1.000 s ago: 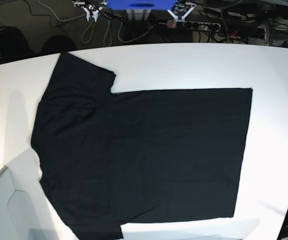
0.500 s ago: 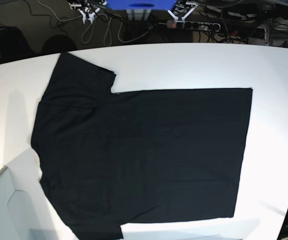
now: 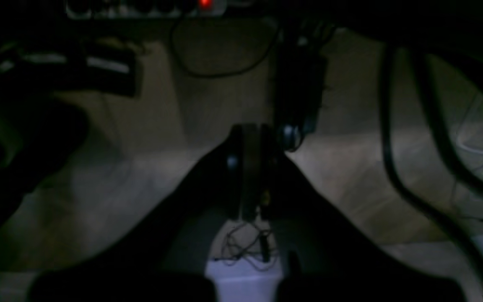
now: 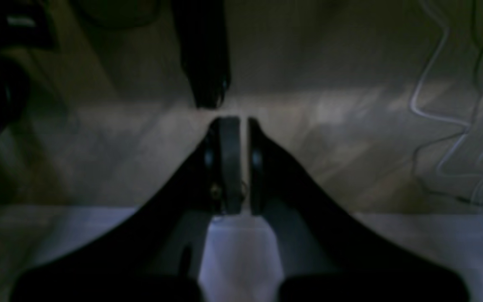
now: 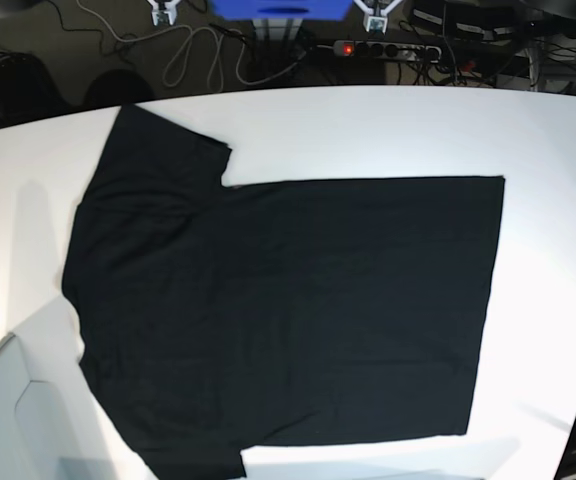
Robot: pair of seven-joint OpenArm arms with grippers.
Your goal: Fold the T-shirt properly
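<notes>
The T-shirt [image 5: 288, 310] lies spread flat on the white table [image 5: 368, 130], plain black side up, sleeves and neck toward the left, straight hem toward the right. Neither gripper touches it. Both hang beyond the table's far edge, over the floor. In the base view only white tips show at the top: my right gripper [image 5: 163, 12] on the left, my left gripper [image 5: 378, 14] on the right. In the left wrist view my left gripper [image 3: 251, 138] is shut and holds nothing. In the right wrist view my right gripper [image 4: 243, 126] is shut and holds nothing.
Behind the table, cables cross the dark floor and a power strip [image 5: 388, 48] shows a red light. A blue block [image 5: 283, 8] sits between the arms. A grey panel [image 5: 8, 420] fills the near left corner. Bare table rings the shirt.
Both grippers have drawn back toward the top edge of the base view, so less of them shows. The T-shirt has not moved.
</notes>
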